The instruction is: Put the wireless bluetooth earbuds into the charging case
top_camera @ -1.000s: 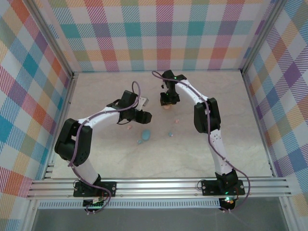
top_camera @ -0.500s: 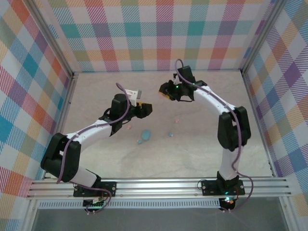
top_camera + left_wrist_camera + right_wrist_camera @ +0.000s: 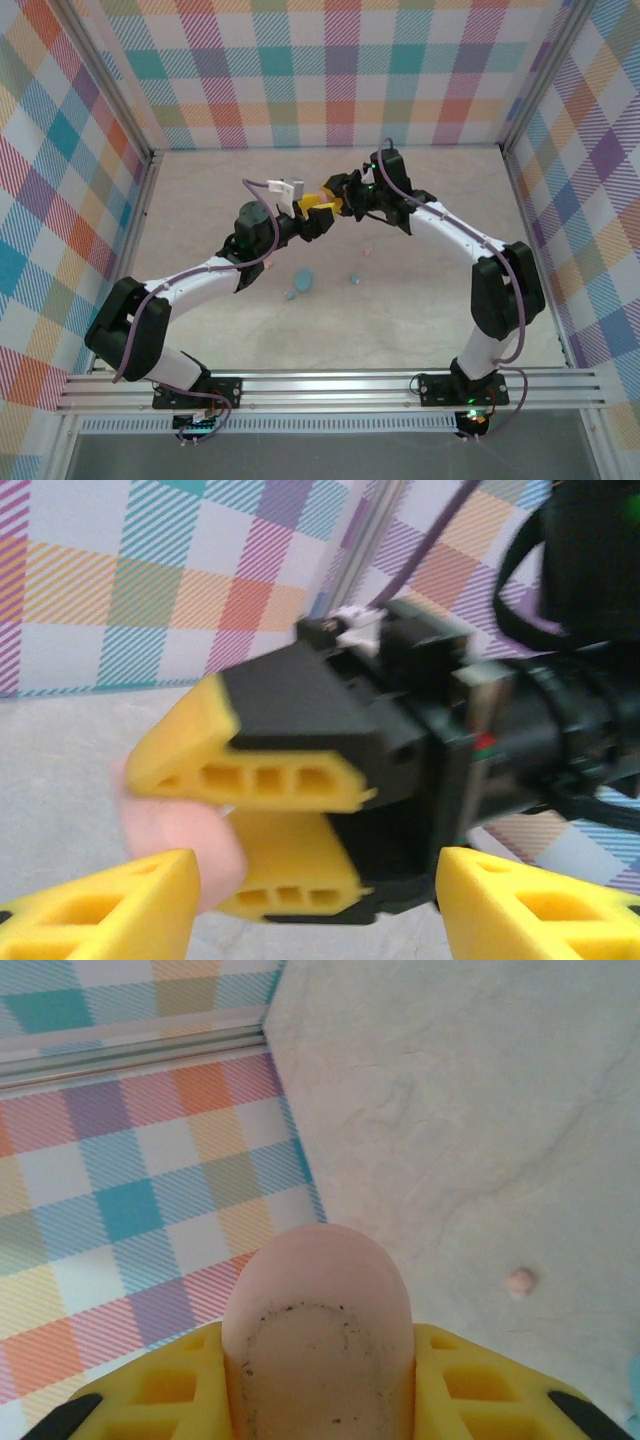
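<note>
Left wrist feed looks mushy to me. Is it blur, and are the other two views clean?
Left wrist: yes, blurred in part, with the right gripper smeared and close to the lens. Right wrist: fairly sharp on the pink case and the earbud beyond it. Top external: sharp, evenly lit, no glare.
</note>
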